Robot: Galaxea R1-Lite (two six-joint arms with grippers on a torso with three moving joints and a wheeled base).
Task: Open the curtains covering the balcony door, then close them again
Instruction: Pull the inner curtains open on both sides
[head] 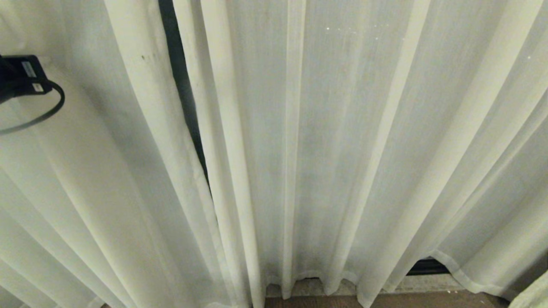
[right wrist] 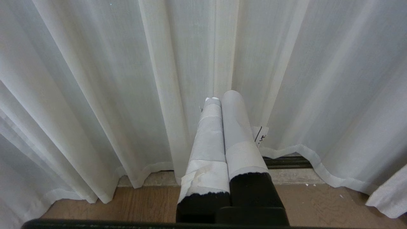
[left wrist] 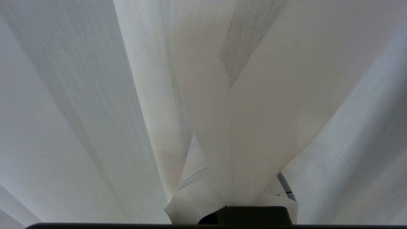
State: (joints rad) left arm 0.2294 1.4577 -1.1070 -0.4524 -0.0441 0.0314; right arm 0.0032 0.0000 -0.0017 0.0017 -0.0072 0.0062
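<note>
Two curtains (head: 342,141) fill the head view, pale sheer panels hanging in long pleats down to the wood floor (head: 385,299). Between them a narrow dark slit shows, likely the balcony door (head: 182,81) glass behind; no handle visible. Left arm (head: 23,77) only peeks in at the left edge with a looped black cable (head: 47,113), pressed against the left panel. Dark sill track (head: 428,266) shows under the hem lower right.

Left wrist view: left gripper (left wrist: 233,197) is clamped together on a bunched fold of curtain, fabric draped over the taped fingers (left wrist: 194,178) and fanning away from them. Risk: the thin sheer could slide out of the pinch if pulled fast, or only this layer moves and any heavier layer stays put. A hard sideways tug could strain hooks or rail above, which are out of view. The cable could also catch a pleat.

Right wrist view: right gripper (right wrist: 222,140) is pressed together with nothing between the fingers, pointing at the curtain hem near the floor and the sill track, arm looks parked. A small white tag (right wrist: 261,136) sits just beside the fingertips. Nothing blocks the sweep here, but loose hem pooling right could drag under the base if the robot drives.
</note>
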